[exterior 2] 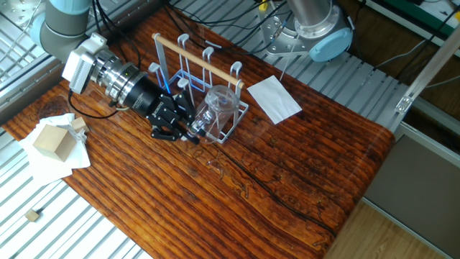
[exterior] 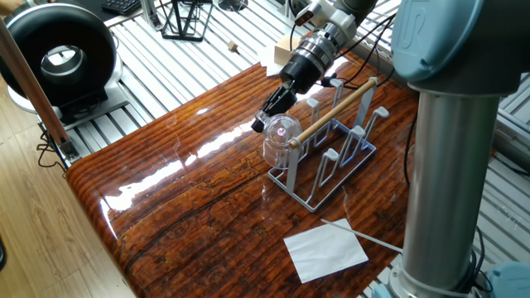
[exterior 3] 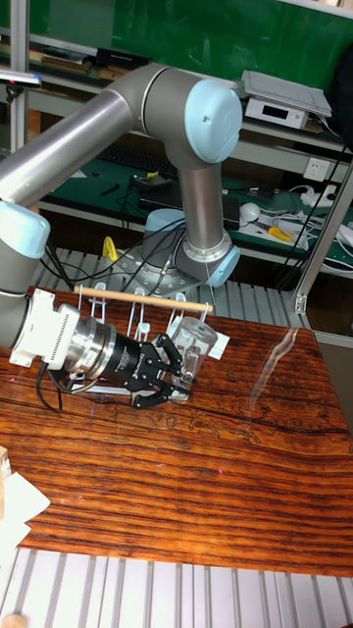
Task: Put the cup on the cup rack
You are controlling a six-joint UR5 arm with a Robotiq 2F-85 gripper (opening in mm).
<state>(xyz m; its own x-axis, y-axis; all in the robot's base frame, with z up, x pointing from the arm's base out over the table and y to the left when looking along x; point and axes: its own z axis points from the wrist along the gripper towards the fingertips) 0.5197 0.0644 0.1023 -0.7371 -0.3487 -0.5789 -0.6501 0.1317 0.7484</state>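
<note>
The clear glass cup [exterior: 280,141] [exterior 2: 214,108] [exterior 3: 193,353] stands upside down at the near corner of the cup rack [exterior: 335,110] [exterior 2: 198,57] [exterior 3: 137,297], against an end peg under the tip of the wooden rod. My gripper [exterior: 263,120] [exterior 2: 188,129] [exterior 3: 179,383] reaches in almost level from the side, its black fingers at the cup's side. Through the glass I cannot tell whether the peg is inside the cup. The rack stands upright on the wooden table.
A white paper sheet [exterior: 325,250] [exterior 2: 274,98] lies beside the rack. A wooden block [exterior 2: 50,140] rests on paper at the table corner. Off the table are a black wire stand [exterior: 184,18] and a round black device [exterior: 58,54]. The arm's grey column [exterior: 451,165] stands close.
</note>
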